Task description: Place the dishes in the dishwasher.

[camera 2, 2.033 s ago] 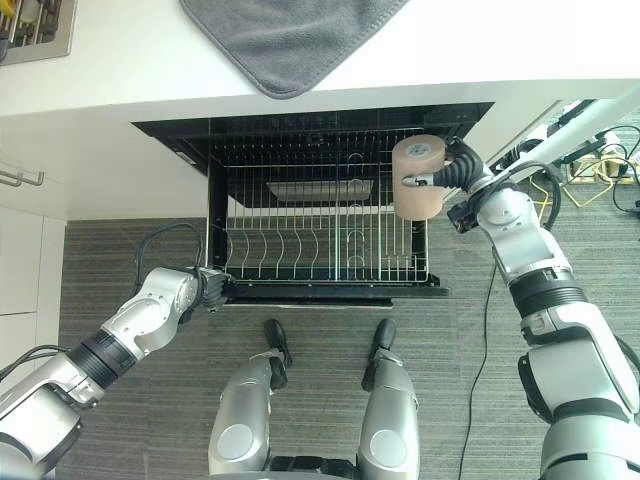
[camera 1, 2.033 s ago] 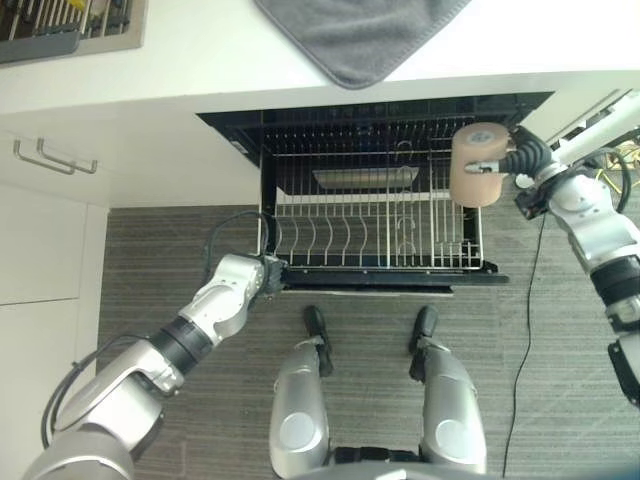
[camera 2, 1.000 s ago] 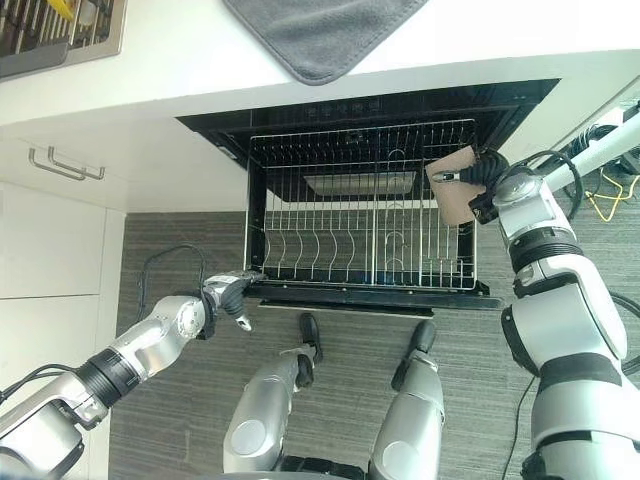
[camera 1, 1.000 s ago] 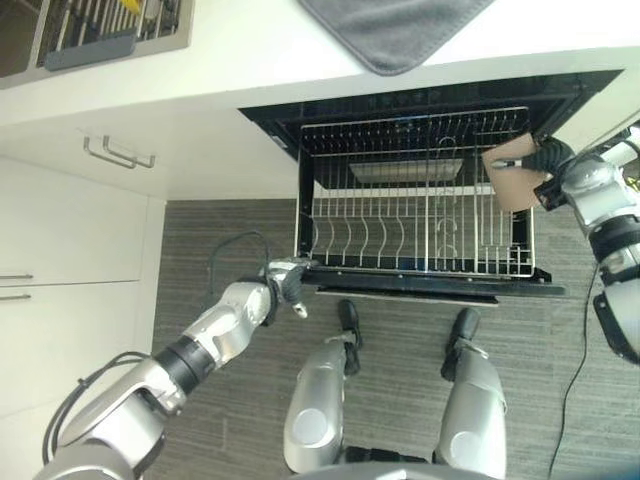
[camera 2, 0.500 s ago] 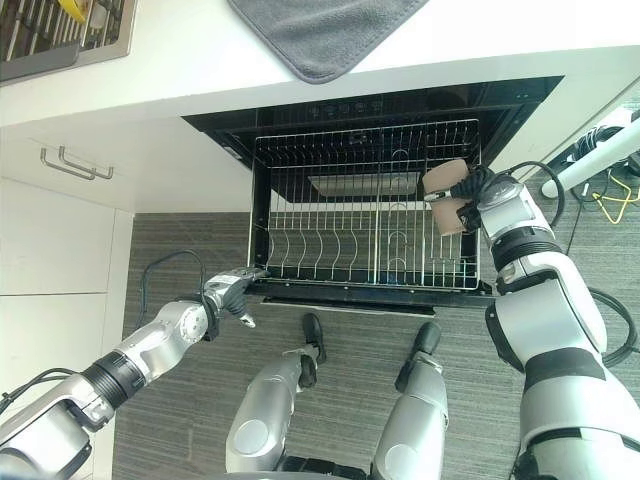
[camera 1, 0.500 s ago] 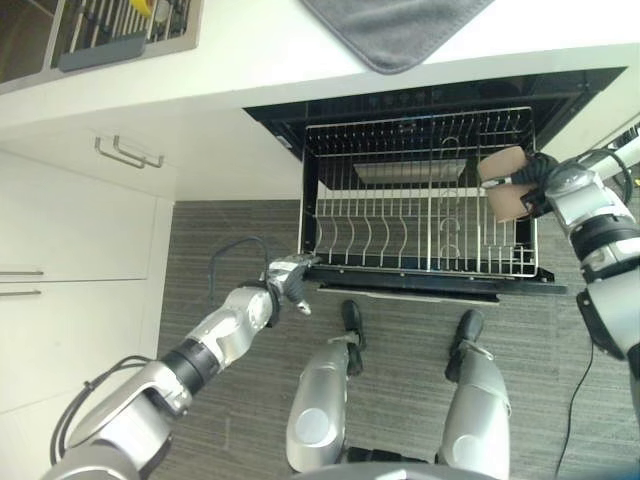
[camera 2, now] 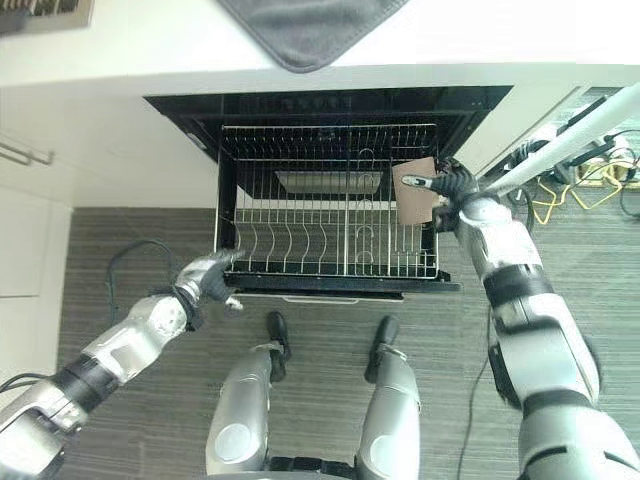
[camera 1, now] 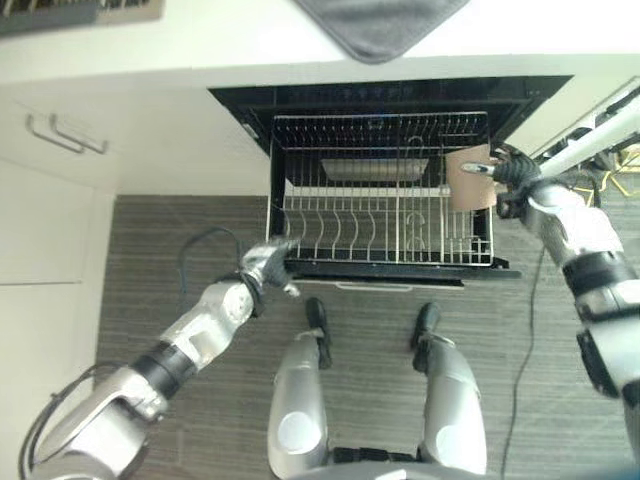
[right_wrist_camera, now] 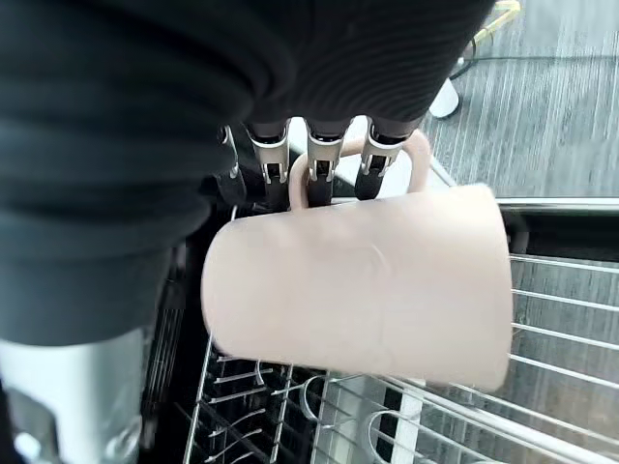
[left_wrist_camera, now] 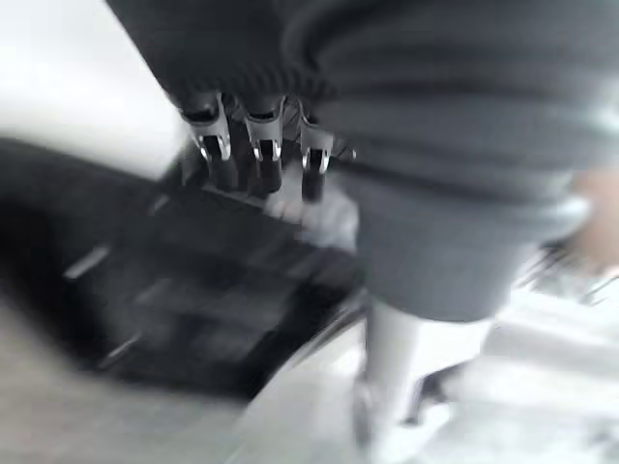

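Note:
The dishwasher's wire rack (camera 1: 380, 215) is pulled out below the white counter, with bare tines. A beige mug (camera 1: 470, 180) hangs on its side over the rack's right edge. My right hand (camera 1: 512, 176) is open at the mug, its fingers (right_wrist_camera: 319, 159) through the handle, and the mug's body (right_wrist_camera: 368, 280) lies above the rack wires. My left hand (camera 1: 262, 266) is low by the rack's front left corner, fingers relaxed and holding nothing; its fingers (left_wrist_camera: 253, 155) point at the dark dishwasher front.
A grey mat (camera 1: 380, 25) overhangs the counter edge above the dishwasher. White cabinets with a bar handle (camera 1: 55, 135) stand to the left. A white pole and cables (camera 1: 600, 125) lie right of the dishwasher. A flat metal tray (camera 1: 375, 168) sits deep inside.
The camera has shifted. My left hand has let go of the rack's front corner and hangs beside it. My right hand has brought the mug lower against the rack's right edge.

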Robot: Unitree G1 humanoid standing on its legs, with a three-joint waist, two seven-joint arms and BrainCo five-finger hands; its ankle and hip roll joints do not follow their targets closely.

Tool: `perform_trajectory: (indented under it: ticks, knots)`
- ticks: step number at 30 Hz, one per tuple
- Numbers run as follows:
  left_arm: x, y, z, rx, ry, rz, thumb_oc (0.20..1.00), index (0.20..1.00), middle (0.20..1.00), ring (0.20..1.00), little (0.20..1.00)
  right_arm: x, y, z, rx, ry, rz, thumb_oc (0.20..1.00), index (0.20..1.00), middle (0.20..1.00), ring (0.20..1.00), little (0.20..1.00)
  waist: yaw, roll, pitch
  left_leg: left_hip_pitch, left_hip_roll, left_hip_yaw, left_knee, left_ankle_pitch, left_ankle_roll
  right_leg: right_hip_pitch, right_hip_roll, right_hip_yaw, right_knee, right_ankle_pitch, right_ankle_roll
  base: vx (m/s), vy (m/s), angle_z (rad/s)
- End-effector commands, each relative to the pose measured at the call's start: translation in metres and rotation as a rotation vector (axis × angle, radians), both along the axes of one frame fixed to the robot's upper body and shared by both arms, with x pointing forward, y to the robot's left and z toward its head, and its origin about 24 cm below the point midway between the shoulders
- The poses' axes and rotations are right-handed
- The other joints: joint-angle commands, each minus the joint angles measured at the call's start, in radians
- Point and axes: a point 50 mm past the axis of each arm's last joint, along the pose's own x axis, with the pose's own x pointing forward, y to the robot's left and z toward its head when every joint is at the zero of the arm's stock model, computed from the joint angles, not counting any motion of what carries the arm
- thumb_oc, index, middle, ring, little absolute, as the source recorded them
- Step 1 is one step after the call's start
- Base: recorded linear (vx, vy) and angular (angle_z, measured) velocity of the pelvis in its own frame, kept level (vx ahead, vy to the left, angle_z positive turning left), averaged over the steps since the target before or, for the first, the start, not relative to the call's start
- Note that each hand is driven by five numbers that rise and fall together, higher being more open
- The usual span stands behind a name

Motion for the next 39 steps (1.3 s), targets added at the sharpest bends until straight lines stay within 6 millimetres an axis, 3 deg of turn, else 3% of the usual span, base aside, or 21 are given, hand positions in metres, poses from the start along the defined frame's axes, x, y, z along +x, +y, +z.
perform_trajectory:
  ticks: [1, 5, 14, 17, 22, 26, 28, 31, 36, 39]
  knots:
    - [0.000, -0.002, 0.009, -0.119, -0.013, -0.034, 1.000, 1.000, 1.000, 1.000, 1.000, -0.002, -0.012, 0.025, 0.001, -0.119, -0.057, 1.000, 1.000, 1.000, 1.000, 1.000, 0.005, 0.025, -0.008, 0.004, 0.032, -0.045, -0.061, 0.051, -0.013, -0.010, -0.014, 0.008, 0.060, -0.061, 0.006, 0.01, -0.037, 0.00]
    - [-0.004, 0.004, 0.037, -0.255, -0.111, -0.055, 1.000, 1.000, 1.000, 1.000, 1.000, -0.021, -0.002, 0.023, 0.021, -0.198, 0.002, 1.000, 1.000, 1.000, 1.000, 1.000, -0.001, 0.010, -0.008, 0.018, 0.029, -0.043, -0.070, 0.051, -0.014, 0.016, -0.013, -0.006, 0.038, -0.058, 0.008, 0.00, -0.046, 0.00]
    - [-0.037, 0.009, 0.045, -0.495, -0.295, -0.088, 1.000, 1.000, 1.000, 1.000, 1.000, -0.068, 0.019, 0.006, 0.090, -0.370, 0.067, 1.000, 1.000, 1.000, 1.000, 1.000, -0.009, -0.031, -0.008, 0.059, 0.028, -0.046, -0.078, 0.037, -0.013, 0.094, 0.015, -0.013, -0.010, -0.060, 0.005, 0.02, -0.034, 0.01]
    - [-0.043, 0.010, 0.052, -0.546, -0.363, -0.108, 1.000, 1.000, 1.000, 1.000, 1.000, -0.075, 0.021, 0.012, 0.090, -0.432, 0.087, 1.000, 1.000, 1.000, 1.000, 1.000, -0.012, -0.044, -0.008, 0.075, 0.034, -0.045, -0.073, 0.033, -0.015, 0.120, 0.022, -0.017, -0.020, -0.060, 0.003, 0.04, -0.055, 0.10]
    - [-0.057, 0.009, 0.074, -0.763, -0.567, -0.181, 1.000, 1.000, 1.000, 1.000, 1.000, -0.097, 0.032, 0.037, 0.171, -0.702, 0.215, 1.000, 1.000, 1.000, 1.000, 1.000, -0.007, -0.073, -0.018, 0.140, 0.037, -0.040, -0.098, 0.028, -0.020, 0.211, 0.042, -0.030, -0.073, -0.059, 0.003, 0.08, -0.055, 0.01]
    - [-0.068, 0.016, 0.091, -0.896, -0.721, -0.202, 1.000, 1.000, 1.000, 1.000, 1.000, -0.120, 0.037, 0.052, 0.175, -0.888, 0.276, 1.000, 1.000, 1.000, 1.000, 1.000, -0.002, -0.102, -0.065, 0.189, 0.038, -0.031, -0.118, 0.019, -0.025, 0.288, 0.044, -0.049, -0.122, -0.054, 0.015, 0.11, -0.070, 0.10]
    - [-0.078, 0.017, 0.101, -0.953, -0.769, -0.282, 1.000, 1.000, 1.000, 1.000, 1.000, -0.137, 0.036, 0.061, 0.157, -0.994, 0.287, 1.000, 1.000, 1.000, 1.000, 1.000, -0.001, -0.122, -0.118, 0.238, 0.036, -0.027, -0.131, 0.010, -0.028, 0.360, 0.052, -0.056, -0.168, -0.049, 0.026, 0.15, -0.027, 0.14]
    - [-0.085, 0.018, 0.105, -1.000, -0.801, -0.307, 1.000, 1.000, 1.000, 1.000, 1.000, -0.148, 0.035, 0.067, 0.107, -1.067, 0.275, 1.000, 1.000, 1.000, 1.000, 1.000, -0.005, -0.120, -0.172, 0.285, 0.033, -0.021, -0.155, 0.011, -0.031, 0.413, 0.055, -0.053, -0.202, -0.045, 0.030, 0.10, 0.094, 0.02]
    - [-0.098, 0.027, 0.108, -1.064, -0.852, -0.341, 1.000, 1.000, 1.000, 1.000, 1.000, -0.156, 0.036, 0.070, -0.046, -1.010, 0.349, 1.000, 1.000, 1.000, 1.000, 1.000, -0.018, -0.100, -0.288, 0.418, -0.001, 0.012, -0.289, 0.045, -0.033, 0.520, 0.045, -0.047, -0.306, -0.013, 0.051, 0.11, 0.289, -0.04]
    - [-0.099, 0.025, 0.109, -1.085, -0.795, -0.428, 1.000, 1.000, 1.000, 1.000, 1.000, -0.156, 0.031, 0.069, -0.076, -0.984, 0.349, 1.000, 1.000, 1.000, 1.000, 1.000, -0.022, -0.103, -0.314, 0.440, -0.026, 0.007, -0.273, 0.016, -0.024, 0.556, 0.028, -0.043, -0.328, -0.002, 0.062, 0.07, 0.281, -0.01]
